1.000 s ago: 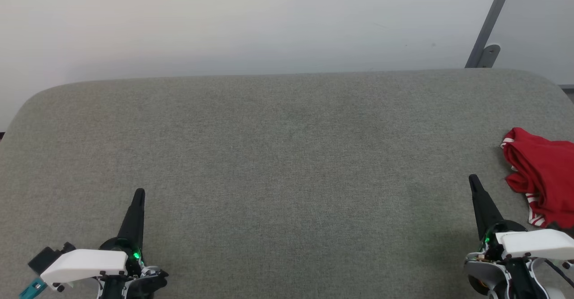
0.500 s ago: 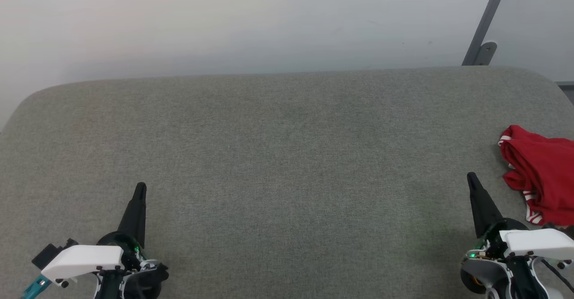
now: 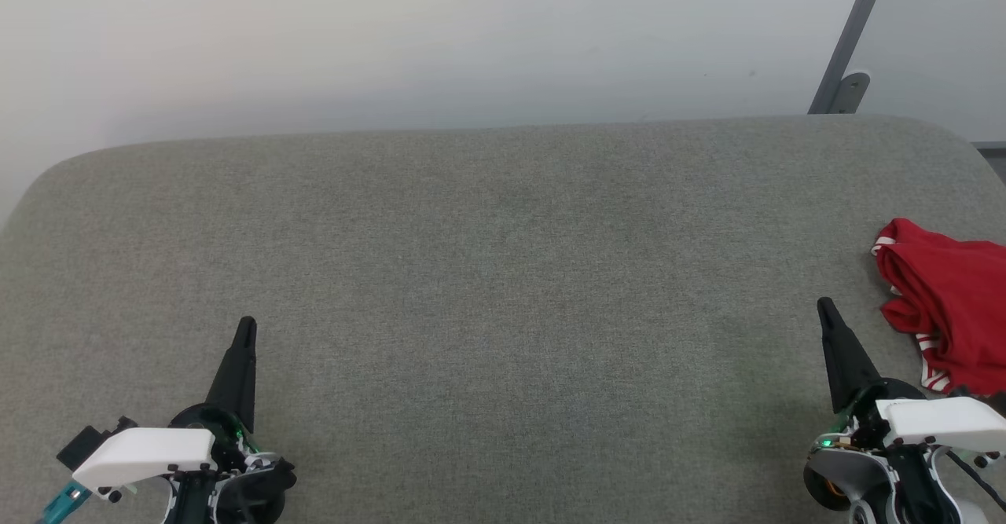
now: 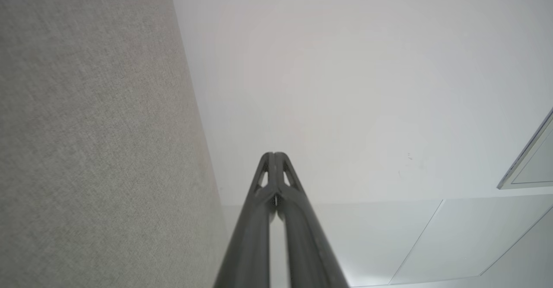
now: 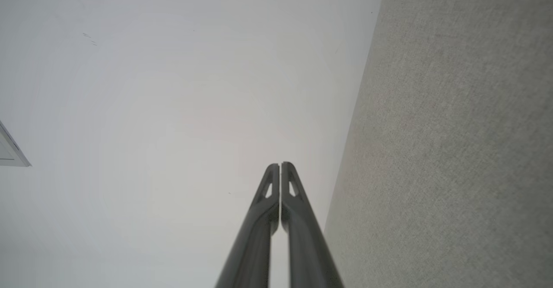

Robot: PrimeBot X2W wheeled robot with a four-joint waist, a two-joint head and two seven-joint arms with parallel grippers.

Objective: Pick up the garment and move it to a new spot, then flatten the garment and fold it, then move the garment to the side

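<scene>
A wide grey fabric-covered surface (image 3: 503, 272) with rounded far corners stretches across the head view, backed by a plain pale wall (image 3: 393, 37); a slanted grey metal bar (image 3: 853, 45) with a small bracket stands against the wall at the upper right.

The garment (image 3: 955, 312), a red shirt with red-and-white striped trim showing at its edges, lies folded in a compact bundle at the far right edge of the surface, partly cut off by the picture's border; no lettering can be made out.

The left gripper (image 3: 246, 327) sits at the lower left, its dark fingers pointing away from the robot over bare fabric, well apart from the garment; in the left wrist view its two fingers (image 4: 259, 219) are pressed together at the tips, holding nothing.

The right gripper (image 3: 825, 305) sits at the lower right, near the garment's left edge but not touching it; in the right wrist view its fingers (image 5: 298, 227) meet tip to tip, with nothing between them.
</scene>
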